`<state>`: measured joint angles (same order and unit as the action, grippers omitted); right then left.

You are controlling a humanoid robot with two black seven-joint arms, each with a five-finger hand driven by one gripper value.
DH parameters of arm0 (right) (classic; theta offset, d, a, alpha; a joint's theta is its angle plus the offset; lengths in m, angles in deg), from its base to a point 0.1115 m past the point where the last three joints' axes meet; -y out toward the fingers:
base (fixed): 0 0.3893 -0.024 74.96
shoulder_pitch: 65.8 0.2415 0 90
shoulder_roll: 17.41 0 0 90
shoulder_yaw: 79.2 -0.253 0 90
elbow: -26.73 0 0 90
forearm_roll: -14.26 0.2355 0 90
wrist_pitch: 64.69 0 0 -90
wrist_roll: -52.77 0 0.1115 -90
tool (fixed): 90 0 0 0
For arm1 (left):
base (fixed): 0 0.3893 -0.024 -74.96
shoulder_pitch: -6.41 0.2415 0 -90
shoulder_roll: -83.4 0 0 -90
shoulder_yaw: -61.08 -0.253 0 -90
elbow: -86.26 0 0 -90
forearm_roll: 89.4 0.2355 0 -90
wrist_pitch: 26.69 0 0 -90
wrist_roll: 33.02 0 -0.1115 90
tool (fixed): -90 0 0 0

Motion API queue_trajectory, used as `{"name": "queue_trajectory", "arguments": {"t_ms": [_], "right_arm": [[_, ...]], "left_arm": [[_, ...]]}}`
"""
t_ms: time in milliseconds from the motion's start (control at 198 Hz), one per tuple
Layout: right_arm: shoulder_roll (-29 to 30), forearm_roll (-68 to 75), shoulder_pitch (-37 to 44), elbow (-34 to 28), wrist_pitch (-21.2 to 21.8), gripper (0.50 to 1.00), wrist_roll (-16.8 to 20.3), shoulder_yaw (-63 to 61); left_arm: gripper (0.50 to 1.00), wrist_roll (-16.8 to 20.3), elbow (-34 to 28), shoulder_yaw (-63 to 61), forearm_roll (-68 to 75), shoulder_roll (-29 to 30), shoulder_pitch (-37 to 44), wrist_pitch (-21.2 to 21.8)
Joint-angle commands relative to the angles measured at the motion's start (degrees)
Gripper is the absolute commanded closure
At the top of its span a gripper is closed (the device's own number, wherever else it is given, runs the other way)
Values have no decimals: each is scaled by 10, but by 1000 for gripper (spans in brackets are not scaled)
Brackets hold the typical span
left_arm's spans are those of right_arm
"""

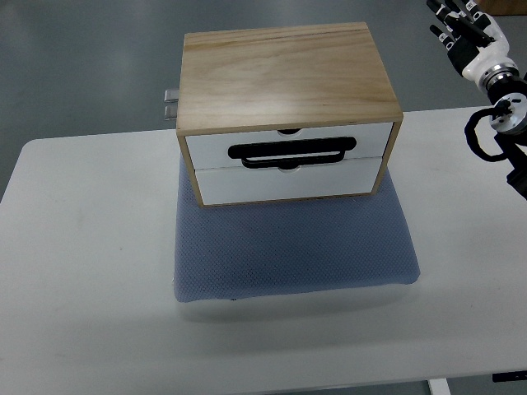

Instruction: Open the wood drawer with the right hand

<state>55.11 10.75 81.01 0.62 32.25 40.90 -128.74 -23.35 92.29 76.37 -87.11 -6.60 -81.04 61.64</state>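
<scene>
A wooden drawer box (284, 78) stands on a blue-grey mat (292, 247) on the white table (82, 247). Its front has two white drawers, both closed: the upper drawer (206, 146) carries a black handle (292, 152), and the lower drawer (288, 183) sits under it. My right hand (468, 31) is at the top right corner, raised and well to the right of the box, touching nothing. Its fingers are relaxed and hold nothing. The right forearm (502, 115) runs down along the right edge.
A small grey metal part (171, 104) sticks out at the box's back left. The table's far edge runs behind the box, with grey floor (82, 66) beyond it.
</scene>
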Motion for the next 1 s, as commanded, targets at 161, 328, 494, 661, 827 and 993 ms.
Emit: {"name": "queue_trajectory", "arguments": {"t_ms": [161,328,494,661,827,993], "right_arm": [[0,0,1,0,0,556,0,-1],[1,0,1,0,-1,556,0,-2],[0,0,1,0,-1,556,0,-3],[0,0,1,-1,-1,556,0,-3],[0,0,2,0,-1,556,0,-4],[-1,0,5,0,-2,556,0,-4]], "left_arm": [[500,0,0,0,0,0,0,0],[500,0,-6,1,-2,0,0,3],[500,0,-1,3,-1,0,0,3],[500,0,-1,3,-1,0,0,3],[500,0,-1,3,-1,0,0,3],[500,0,-1,3,-1,0,0,3]]}}
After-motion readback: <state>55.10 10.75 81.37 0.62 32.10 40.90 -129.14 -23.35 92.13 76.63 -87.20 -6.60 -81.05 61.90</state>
